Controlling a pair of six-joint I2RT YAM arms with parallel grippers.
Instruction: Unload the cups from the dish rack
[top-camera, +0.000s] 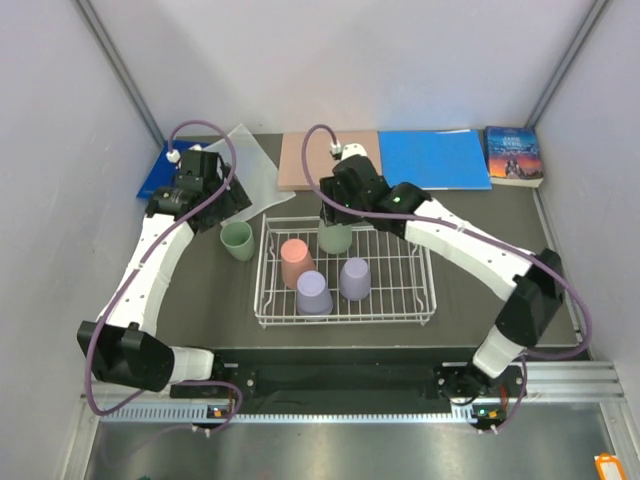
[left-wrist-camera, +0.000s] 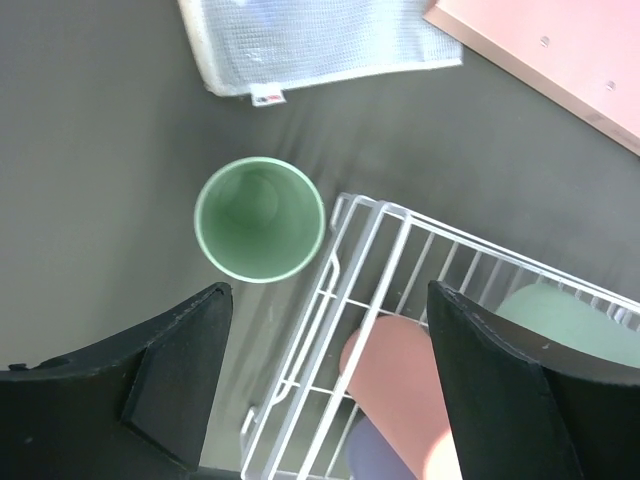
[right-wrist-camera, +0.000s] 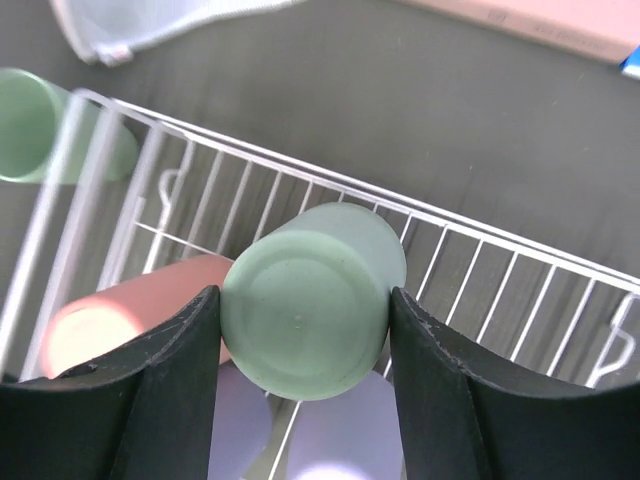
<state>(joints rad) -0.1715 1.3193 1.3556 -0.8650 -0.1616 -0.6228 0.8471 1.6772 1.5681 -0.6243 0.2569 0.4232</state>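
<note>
The white wire dish rack (top-camera: 345, 318) holds several upside-down cups: a salmon one (top-camera: 297, 262), two lavender ones (top-camera: 313, 294) (top-camera: 355, 278), and a sage green one (top-camera: 335, 238) at its far edge. My right gripper (top-camera: 335, 222) is shut on that green cup (right-wrist-camera: 320, 260); both fingers press its sides in the right wrist view, where the gripper (right-wrist-camera: 302, 291) hangs over the rack (right-wrist-camera: 520, 255). A second green cup (top-camera: 237, 240) stands mouth-up on the table left of the rack. My left gripper (left-wrist-camera: 330, 292) is open and empty above the rack's left rim (left-wrist-camera: 400, 225), just short of that upright cup (left-wrist-camera: 260, 218).
Along the far edge lie a white mesh mat (top-camera: 250, 160), a pink board (top-camera: 315, 160), a blue folder (top-camera: 435, 158) and a book (top-camera: 513, 155). A blue item (top-camera: 158, 178) sits behind the left arm. Grey walls close in on both sides.
</note>
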